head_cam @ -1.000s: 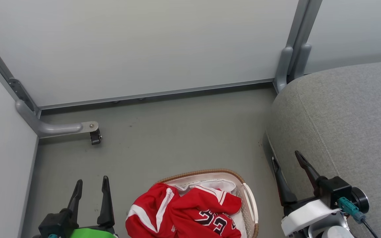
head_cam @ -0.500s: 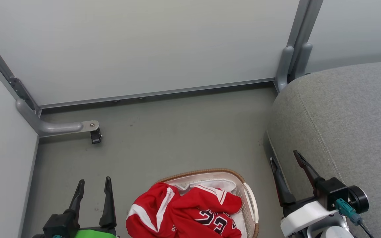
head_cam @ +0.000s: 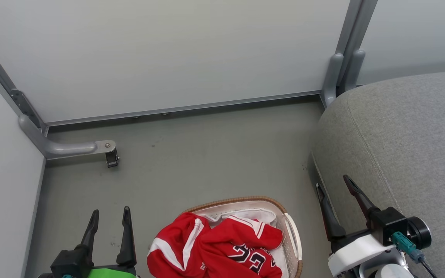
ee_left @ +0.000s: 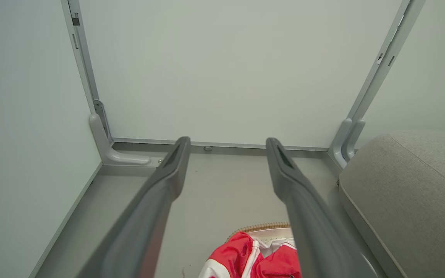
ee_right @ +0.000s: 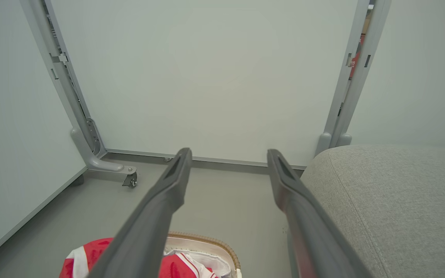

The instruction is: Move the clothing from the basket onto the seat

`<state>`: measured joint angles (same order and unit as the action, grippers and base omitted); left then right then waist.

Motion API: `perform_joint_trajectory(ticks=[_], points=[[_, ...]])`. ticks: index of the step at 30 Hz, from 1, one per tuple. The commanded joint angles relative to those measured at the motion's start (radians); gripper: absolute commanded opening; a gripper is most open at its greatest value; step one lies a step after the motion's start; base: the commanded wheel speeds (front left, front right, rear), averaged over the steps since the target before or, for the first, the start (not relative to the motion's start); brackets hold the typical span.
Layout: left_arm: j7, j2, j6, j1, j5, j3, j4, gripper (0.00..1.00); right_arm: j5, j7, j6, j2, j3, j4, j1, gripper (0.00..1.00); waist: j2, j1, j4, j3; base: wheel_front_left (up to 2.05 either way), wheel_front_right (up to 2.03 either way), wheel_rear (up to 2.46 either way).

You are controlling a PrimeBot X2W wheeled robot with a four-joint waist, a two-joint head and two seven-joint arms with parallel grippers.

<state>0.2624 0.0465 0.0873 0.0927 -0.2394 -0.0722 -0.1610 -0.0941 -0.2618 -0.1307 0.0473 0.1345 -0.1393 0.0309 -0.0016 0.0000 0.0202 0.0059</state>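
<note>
Clothing (head_cam: 214, 251), crumpled red jerseys, fills the basket (head_cam: 242, 202), one fold spilling over its left rim. The heap spreads longest left to right, numerals facing up. Grey floor (head_cam: 207, 154) runs from the basket to the wall panels (head_cam: 187, 58). The seat (head_cam: 408, 146) edge stands near the basket's right. The left gripper (head_cam: 110, 210) and right gripper (head_cam: 332, 181) flank the basket, fingers spread, empty.

A staged test bay rather than a home is suggested: plain pale partition panels (head_cam: 176, 54) in grey metal frames (head_cam: 346, 46) are seen across the top of the frame, one foot carried on a small black caster (head_cam: 111, 158) (middle left). A bare grey floor (head_cam: 207, 154) is enclosed, with a grey fabric sofa cushion (head_cam: 400, 135) at the right.
</note>
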Motion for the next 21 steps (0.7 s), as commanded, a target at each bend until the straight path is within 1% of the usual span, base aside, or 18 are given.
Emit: perform_joint_trajectory(ticks=[1,10,14,21], points=[[0.004,0.007,0.001,0.009,0.004,-0.001,0.0,1.0,0.001,-0.005,0.0,0.006,-0.003,0.006,-0.009,1.0,0.0016,0.0,0.0,0.001,0.0,0.0,0.0],[0.004,0.007,0.009,-0.016,0.011,-0.027,0.003,1.0,-0.008,-0.005,0.0,0.006,-0.016,0.012,0.012,1.0,0.0016,0.0,0.002,0.036,0.0,0.0,0.0],[0.004,0.007,0.019,-0.052,0.046,-0.066,-0.003,1.0,-0.011,-0.005,0.0,0.006,-0.028,0.042,0.039,1.0,0.0016,0.0,0.0,0.089,0.0,0.0,0.0],[0.003,0.006,0.037,-0.179,0.119,-0.163,-0.042,1.0,0.007,-0.004,0.0,0.005,-0.125,0.096,0.112,1.0,0.0016,0.0,-0.016,0.232,0.0,0.0,0.0]])
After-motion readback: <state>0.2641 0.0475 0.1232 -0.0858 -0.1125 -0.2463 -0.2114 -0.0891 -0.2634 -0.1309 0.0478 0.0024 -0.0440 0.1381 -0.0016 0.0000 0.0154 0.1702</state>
